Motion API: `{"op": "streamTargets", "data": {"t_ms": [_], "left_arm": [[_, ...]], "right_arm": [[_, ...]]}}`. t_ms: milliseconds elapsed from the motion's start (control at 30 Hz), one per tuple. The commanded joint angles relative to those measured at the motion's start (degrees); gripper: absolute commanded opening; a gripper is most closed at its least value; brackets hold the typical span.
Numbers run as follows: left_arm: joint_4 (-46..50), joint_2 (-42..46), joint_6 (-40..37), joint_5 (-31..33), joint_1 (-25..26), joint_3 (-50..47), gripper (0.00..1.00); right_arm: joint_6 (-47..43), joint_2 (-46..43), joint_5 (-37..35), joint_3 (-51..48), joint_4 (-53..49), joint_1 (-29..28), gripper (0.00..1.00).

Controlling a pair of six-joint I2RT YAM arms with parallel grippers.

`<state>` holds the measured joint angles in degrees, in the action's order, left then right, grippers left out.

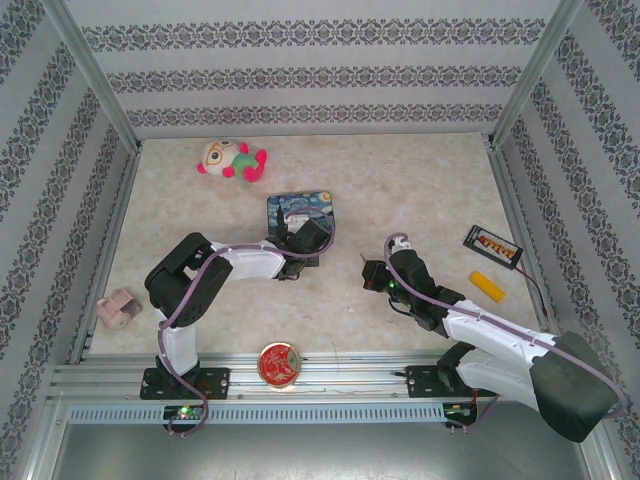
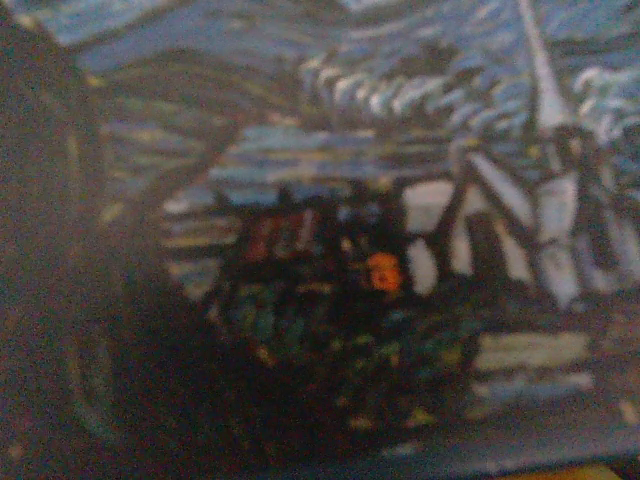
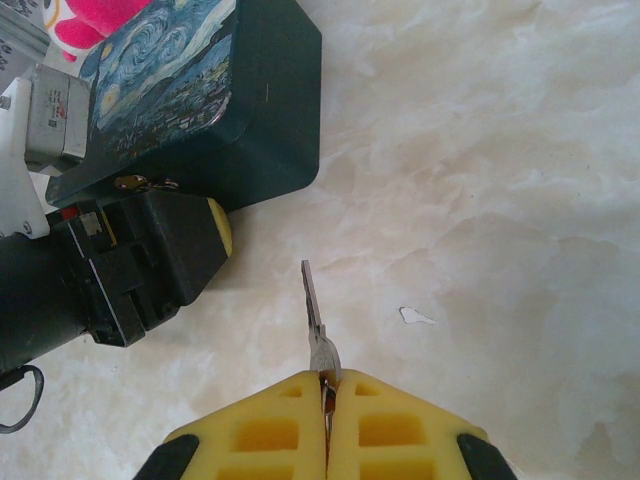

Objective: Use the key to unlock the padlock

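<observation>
Fingers of my right gripper [image 3: 325,388] are pressed together, pinching the key [image 3: 314,318] by its head. They are yellow, moulded plastic with square pockets. The key is thin, flat, silvery metal, and its narrow blade points straight away from the fingertips, well above the table and clear of everything else.

Beyond the blade and to the left sits the tin [image 3: 265,110], a rounded rectangular box with dark teal sides and a swirling blue night-sky painting on the lid. My left gripper [image 1: 308,238] is right against its near side. From the right wrist camera I see that gripper's black blocky body with a yellow tip beside the tin wall. Its own camera gives a blurred close-up of the painted lid, and its fingers are apart. A small brassy fitting [image 3: 133,183] glints at the tin's edge, too small to identify.

The table [image 1: 420,190] is smooth, pale, marble-patterned beige. On it lie a pink and green plush toy [image 1: 232,160], a pink block [image 1: 118,308], a round red lid [image 1: 280,363], a yellow bar [image 1: 487,286] and a flat black device [image 1: 492,246]. Grey-banded ornamental wallpaper and aluminium rails enclose the cell.
</observation>
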<state>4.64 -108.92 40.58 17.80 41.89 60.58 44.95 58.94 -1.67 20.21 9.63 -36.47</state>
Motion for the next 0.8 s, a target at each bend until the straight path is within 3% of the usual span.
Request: {"op": "streamTargets", "data": {"t_ms": [0,133,400,533,767], "left_arm": [[-2.04,-1.27,-0.04,0.18,-0.98,1.72,0.48],[-2.74,-1.96,-0.28,0.78,-1.02,2.07,0.5],[-3.14,-2.19,-1.02,0.3,-1.11,2.69,0.28],[-3.73,-1.07,-0.91,-2.34,-1.11,2.58,0.19],[-6.64,1.49,2.54,-11.28,-1.28,1.77,0.17]], "right_arm": [[-0.94,0.22,-0.21,1.06,1.16,0.65,0.0],[-1.04,0.3,-0.28,1.06,1.24,0.75,0.0],[-1.0,0.52,-0.19,1.02,1.36,0.92,0.0],[-0.85,0.48,-0.55,0.2,2.55,1.0,0.0],[-2.21,4.39,2.77,-0.04,7.87,0.3,0.0]]}}
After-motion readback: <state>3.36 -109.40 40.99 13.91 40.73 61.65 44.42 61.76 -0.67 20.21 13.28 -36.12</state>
